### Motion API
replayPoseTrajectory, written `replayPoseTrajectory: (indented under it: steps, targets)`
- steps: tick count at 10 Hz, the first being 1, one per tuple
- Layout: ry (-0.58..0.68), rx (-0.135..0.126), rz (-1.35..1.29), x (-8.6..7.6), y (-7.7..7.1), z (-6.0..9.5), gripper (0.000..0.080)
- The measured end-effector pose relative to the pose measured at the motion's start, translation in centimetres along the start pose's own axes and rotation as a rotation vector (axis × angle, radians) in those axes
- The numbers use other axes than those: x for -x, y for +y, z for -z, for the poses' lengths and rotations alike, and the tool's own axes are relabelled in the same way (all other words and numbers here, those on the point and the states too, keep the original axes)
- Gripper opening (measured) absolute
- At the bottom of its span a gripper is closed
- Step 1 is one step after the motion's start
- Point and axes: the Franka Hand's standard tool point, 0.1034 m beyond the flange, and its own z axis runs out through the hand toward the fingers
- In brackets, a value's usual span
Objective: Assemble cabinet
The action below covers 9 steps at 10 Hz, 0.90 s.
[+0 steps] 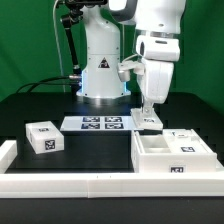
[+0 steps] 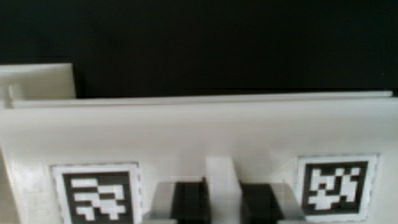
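Note:
The white boxy cabinet frame (image 1: 158, 166) lies at the exterior view's right, with tags on its face. A white tagged panel (image 1: 151, 123) is held up off the table just behind it. My gripper (image 1: 149, 113) is holding this panel. In the wrist view the panel (image 2: 214, 125) fills the picture with a tag on each side. My gripper (image 2: 217, 203) has its dark fingers (image 2: 178, 203) pressed against both sides of a thin white rib between the tags. A small white tagged block (image 1: 42, 138) sits at the exterior view's left.
The marker board (image 1: 100, 123) lies flat before the robot base (image 1: 102, 75). A long white border rail (image 1: 70, 186) runs along the front and turns up at the left. Another white piece (image 2: 36, 85) shows behind the panel in the wrist view.

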Motion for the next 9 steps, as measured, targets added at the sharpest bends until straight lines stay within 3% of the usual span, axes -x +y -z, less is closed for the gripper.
replayPoseTrajectory:
  steps: [2,6,9]
  targets:
    - [-0.001,-0.002,0.005,0.01,0.03,-0.07,0.0071]
    - [-0.018,-0.034,0.022,0.36,0.93,-0.54,0.0071]
    - [-0.020,-0.037,0.021,0.48,0.93,-0.55,0.0071]
